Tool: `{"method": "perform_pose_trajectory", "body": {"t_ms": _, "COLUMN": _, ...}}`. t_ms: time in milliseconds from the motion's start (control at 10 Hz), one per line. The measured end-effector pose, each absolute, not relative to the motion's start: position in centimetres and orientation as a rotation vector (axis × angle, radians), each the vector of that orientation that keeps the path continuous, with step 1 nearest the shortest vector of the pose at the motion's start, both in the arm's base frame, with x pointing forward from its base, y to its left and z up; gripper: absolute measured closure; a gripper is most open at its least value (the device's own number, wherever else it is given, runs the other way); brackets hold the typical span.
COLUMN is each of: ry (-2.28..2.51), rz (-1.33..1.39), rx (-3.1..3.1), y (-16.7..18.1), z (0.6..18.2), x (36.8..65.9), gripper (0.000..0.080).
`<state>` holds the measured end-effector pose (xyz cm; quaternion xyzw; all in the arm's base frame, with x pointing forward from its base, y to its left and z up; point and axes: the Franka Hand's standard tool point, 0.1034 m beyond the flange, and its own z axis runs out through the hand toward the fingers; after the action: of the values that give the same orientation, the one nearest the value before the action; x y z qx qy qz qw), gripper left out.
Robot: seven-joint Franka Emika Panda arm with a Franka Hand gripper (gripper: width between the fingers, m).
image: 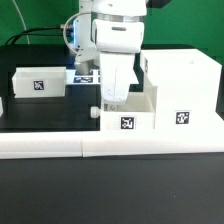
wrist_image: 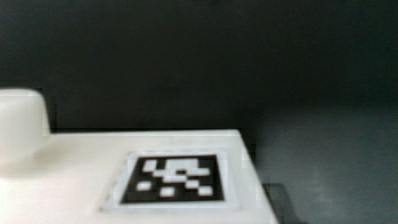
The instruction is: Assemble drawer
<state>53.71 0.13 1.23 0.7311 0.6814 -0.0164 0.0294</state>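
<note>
In the exterior view the large open-fronted drawer shell stands at the right. One small tray sits against its left side, with a small knob on the tray's left face. My gripper reaches down at that tray's left end; its fingers are hidden, so open or shut does not show. A second tray stands at the left. The wrist view shows a white tagged surface and a rounded white part over the dark table; no fingers show there.
Long low white border bars run along the front of the black table. The marker board lies behind my arm. Dark table shows between the left tray and the middle tray.
</note>
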Motion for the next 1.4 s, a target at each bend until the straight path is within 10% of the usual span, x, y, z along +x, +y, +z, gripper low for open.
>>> {"method": "perform_pose_trajectory", "body": {"t_ms": 1400, "ry": 2.158, "rz": -0.114, "rx": 2.227, "y": 1.2, "z": 1.3, "x": 53.8, "gripper": 0.0757}}
